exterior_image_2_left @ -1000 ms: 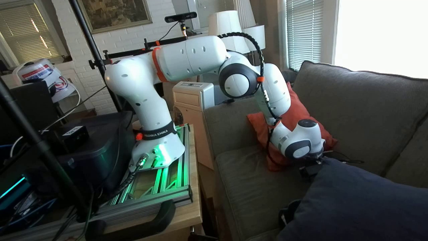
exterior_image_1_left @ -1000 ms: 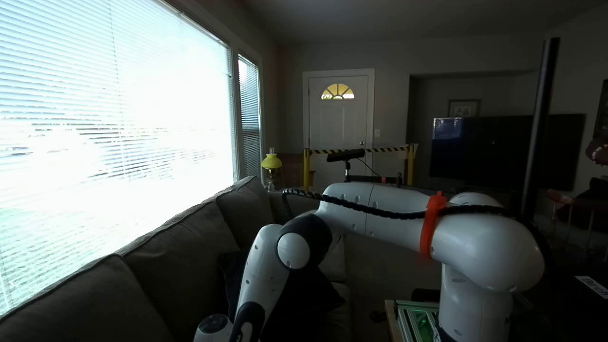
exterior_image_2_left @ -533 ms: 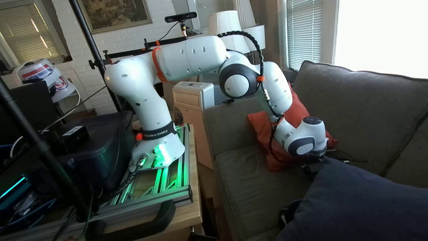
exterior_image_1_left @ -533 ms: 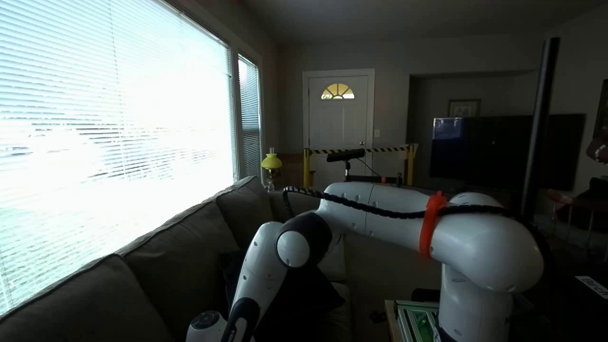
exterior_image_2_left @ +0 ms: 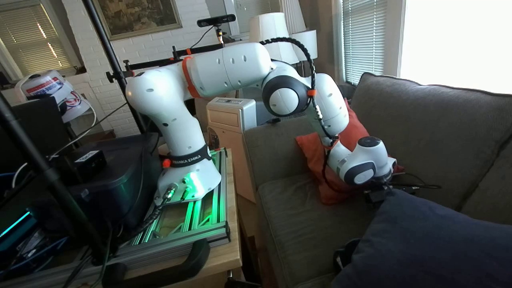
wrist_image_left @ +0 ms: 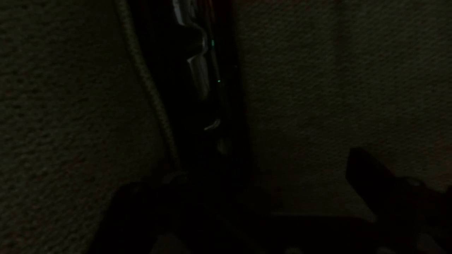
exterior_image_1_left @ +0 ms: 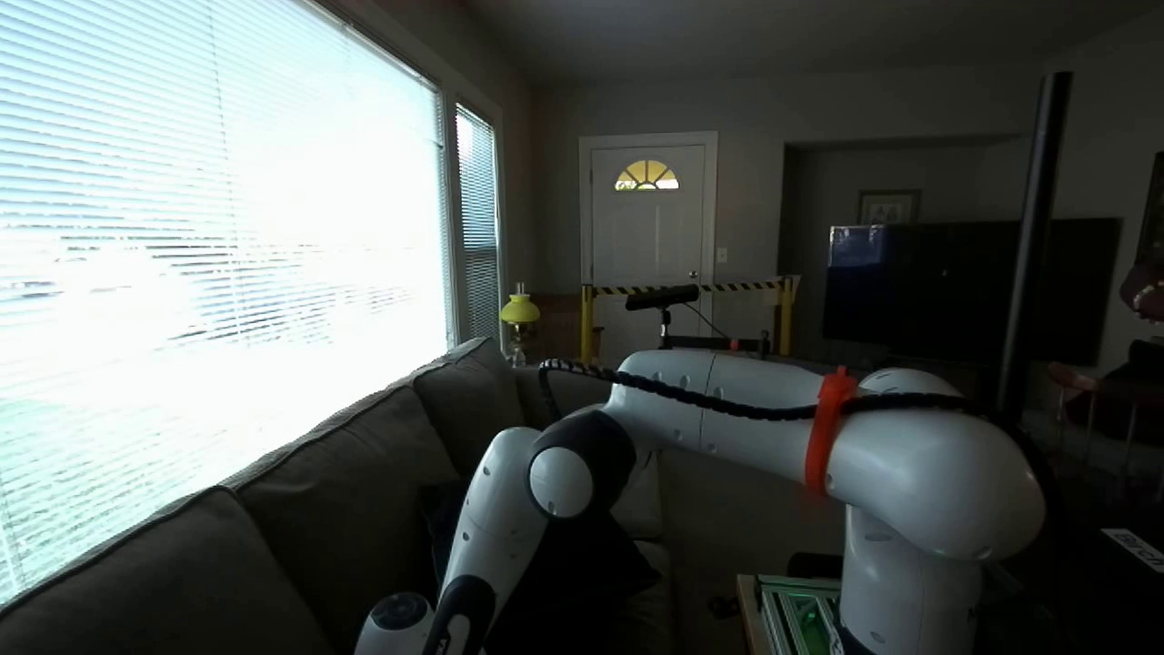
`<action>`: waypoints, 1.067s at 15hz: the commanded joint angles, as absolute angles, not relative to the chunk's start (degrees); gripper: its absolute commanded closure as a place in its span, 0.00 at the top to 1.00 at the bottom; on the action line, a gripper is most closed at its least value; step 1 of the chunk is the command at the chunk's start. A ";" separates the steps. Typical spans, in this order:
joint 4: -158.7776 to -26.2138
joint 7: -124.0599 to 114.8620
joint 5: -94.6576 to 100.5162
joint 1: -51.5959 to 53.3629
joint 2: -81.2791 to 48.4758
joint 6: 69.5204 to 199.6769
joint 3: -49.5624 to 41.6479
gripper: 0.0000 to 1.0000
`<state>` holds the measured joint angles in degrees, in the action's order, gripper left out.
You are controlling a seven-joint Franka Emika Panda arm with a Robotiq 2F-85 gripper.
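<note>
In the wrist view, which is very dark, my gripper (wrist_image_left: 266,169) has its fingers wide apart. The right finger (wrist_image_left: 370,180) shows as a black shape against woven fabric (wrist_image_left: 300,88). The left finger blends into a long, glossy black object (wrist_image_left: 197,76), so I cannot tell whether they touch. This object runs down from the top of the view, beside a corded seam (wrist_image_left: 148,84). In an exterior view my gripper (exterior_image_2_left: 378,195) is low over the grey sofa (exterior_image_2_left: 432,136), partly hidden behind a dark blue pillow (exterior_image_2_left: 432,244). An orange pillow (exterior_image_2_left: 356,132) lies behind the wrist.
A black item (exterior_image_2_left: 346,254) lies on the seat by the blue pillow. Thin black cables (exterior_image_2_left: 420,185) extend beyond the hand. The sofa back (exterior_image_1_left: 346,473) runs along the bright window (exterior_image_1_left: 227,227). The arm's base stands on a wooden cart (exterior_image_2_left: 234,248).
The hand has shifted slightly up and toward the sofa back, mostly in the earlier half second, and tilted a little since. The pillows have not visibly moved.
</note>
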<state>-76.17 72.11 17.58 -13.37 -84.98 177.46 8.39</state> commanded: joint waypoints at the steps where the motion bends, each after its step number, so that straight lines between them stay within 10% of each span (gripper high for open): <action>1: -76.47 70.14 17.91 -12.82 -85.24 177.86 7.00 1.00; 16: -78.29 55.61 19.02 -8.67 -85.02 185.15 -0.43 1.00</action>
<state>-77.22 59.01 17.82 -10.57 -85.02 183.56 2.00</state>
